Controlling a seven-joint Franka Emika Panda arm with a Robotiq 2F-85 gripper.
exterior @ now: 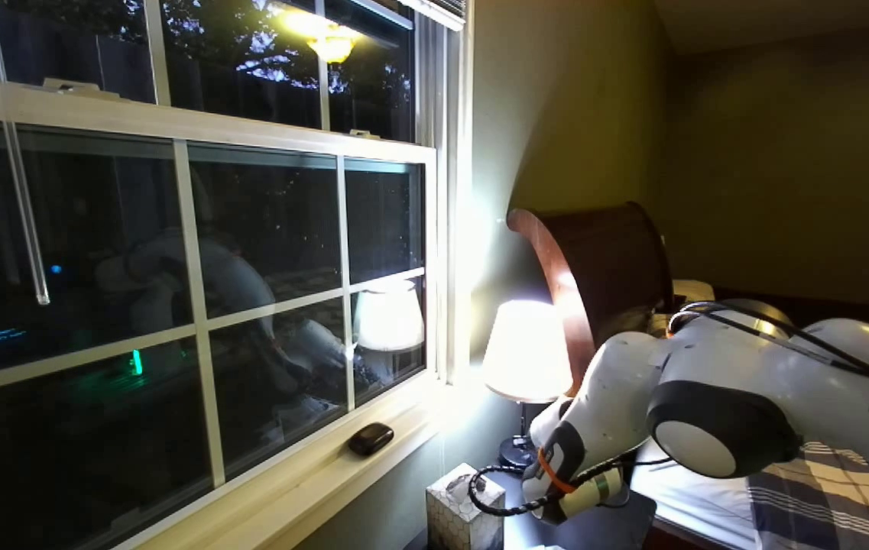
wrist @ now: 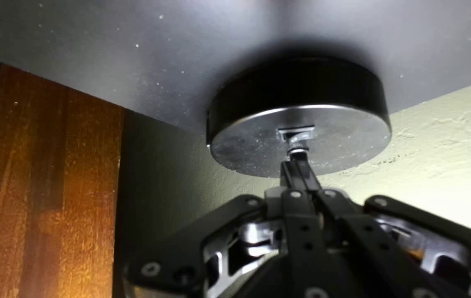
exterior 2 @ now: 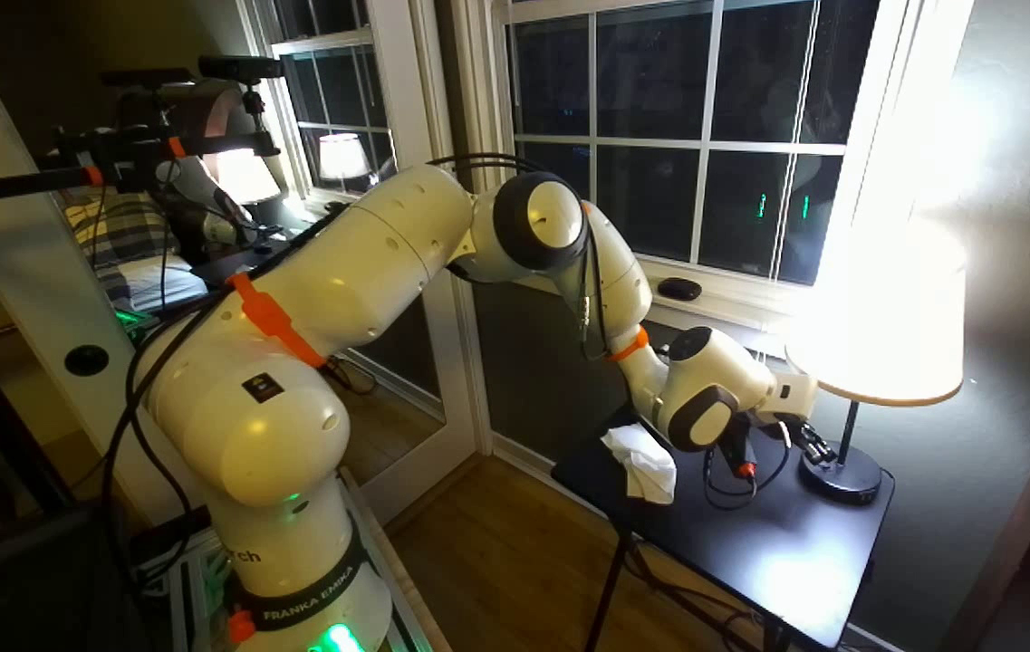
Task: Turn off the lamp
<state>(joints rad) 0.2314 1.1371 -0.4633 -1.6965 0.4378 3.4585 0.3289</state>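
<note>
The lamp is lit. Its cream-white shade (exterior: 527,351) glows in both exterior views (exterior 2: 881,312), on a dark stem (exterior 2: 850,433) and round base (exterior 2: 841,475). In the wrist view, which looks upside down, the base (wrist: 247,142) has a small rocker switch (wrist: 297,133) on its top face. My gripper (wrist: 297,171) is shut, with its fingertips close together just above the base, near the switch and the foot of the stem. Whether they touch is unclear. In an exterior view the gripper (exterior 2: 815,444) is low beside the stem, under the shade. The arm hides most of the fingers in the remaining view.
The lamp stands on a black table (exterior 2: 750,552), with a tissue box (exterior: 465,508) on it. The window sill with a dark oval object (exterior: 371,439) runs alongside. The wall (wrist: 446,157) is close behind the base. The bed's wooden headboard (exterior: 602,267) is beside the lamp.
</note>
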